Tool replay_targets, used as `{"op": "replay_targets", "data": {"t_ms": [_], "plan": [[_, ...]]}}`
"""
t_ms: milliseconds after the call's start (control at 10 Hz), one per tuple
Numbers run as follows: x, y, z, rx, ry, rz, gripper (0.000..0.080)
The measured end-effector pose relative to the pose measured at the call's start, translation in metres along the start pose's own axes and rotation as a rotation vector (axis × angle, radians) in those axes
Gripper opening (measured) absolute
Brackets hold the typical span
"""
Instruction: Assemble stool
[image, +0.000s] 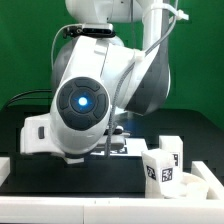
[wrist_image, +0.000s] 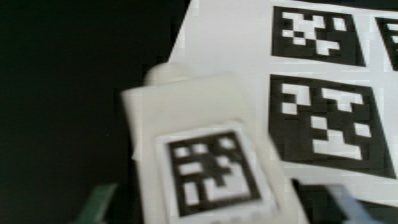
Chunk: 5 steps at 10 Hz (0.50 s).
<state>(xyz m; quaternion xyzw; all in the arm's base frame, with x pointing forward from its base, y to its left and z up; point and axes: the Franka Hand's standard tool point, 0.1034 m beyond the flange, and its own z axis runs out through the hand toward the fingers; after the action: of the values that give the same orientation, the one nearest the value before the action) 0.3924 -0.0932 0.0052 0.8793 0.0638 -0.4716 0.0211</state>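
One chunky white leg (wrist_image: 199, 130) is sitting between the open jaws of the gripper (wrist_image: 222, 205), with one blocky black-and-white tag being shown on its face. It is being seen at the edge of the marker board (wrist_image: 240, 40), where two whole tags are being counted and others are being cut off. More tagged white parts (image: 165, 162) are being seen on the black worktop (image: 90, 180) at the exterior view's right.

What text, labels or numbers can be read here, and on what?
No words, brands or numbers can be read anywhere.
leg: one black-and-white square tag, a pattern with no letters.
marker board: square tags, patterns only.
white part at the exterior view's right: tags too small to read.
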Motion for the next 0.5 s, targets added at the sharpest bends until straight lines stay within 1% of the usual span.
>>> {"op": "replay_targets", "data": {"t_ms": [100, 200, 300, 400, 500], "plan": [[0.000, 0.000, -0.001, 0.000, 0.002, 0.000, 0.0327], [-0.005, -0.003, -0.013, 0.008, -0.009, 0.007, 0.0327], [-0.014, -0.008, -0.034, 0.019, -0.021, 0.019, 0.0327], [-0.024, -0.014, -0.059, 0.033, 0.003, 0.030, 0.0327], [-0.032, -0.019, -0.084, 0.039, 0.079, 0.020, 0.0327]]}}
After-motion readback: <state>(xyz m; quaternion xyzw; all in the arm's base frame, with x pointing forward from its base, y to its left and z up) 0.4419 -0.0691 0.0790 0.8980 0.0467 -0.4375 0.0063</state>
